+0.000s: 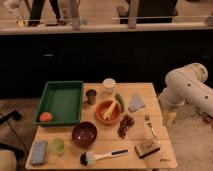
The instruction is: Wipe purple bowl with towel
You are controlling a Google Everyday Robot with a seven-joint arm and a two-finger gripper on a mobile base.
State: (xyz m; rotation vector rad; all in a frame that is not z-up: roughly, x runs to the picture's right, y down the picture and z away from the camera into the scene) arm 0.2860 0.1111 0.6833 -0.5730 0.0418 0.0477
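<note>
Camera view, desk scene. The gripper point(169, 117) hung at the lower end of the white arm point(189, 86), just off the desk's point(165, 161) edge on the picture's right, low beside it and holding nothing that could be seen; whether the jaws were apart or together could not be told.

Nearest on the desk lay the towel point(136, 103), a small grey-blue cloth, flat and roughly triangular, beside an orange bowl point(108, 112). It was judged light, soft and limp: likely to sag and fold when lifted, so best pinched from above at a raised fold or at the corner facing the arm, with enough cloth left hanging below to serve as a wiping pad.

Farther in, past a dark packet point(126, 126), the purple bowl point(84, 134) stood upright near the front middle of the desk, apart from the towel, with a brush point(102, 157) just in front of it. It was judged rigid but light and smooth, so liable to slide or tip under sideways rubbing; pressure would best go downward into its hollow.

Beyond it lay a green tray point(60, 86).
</note>
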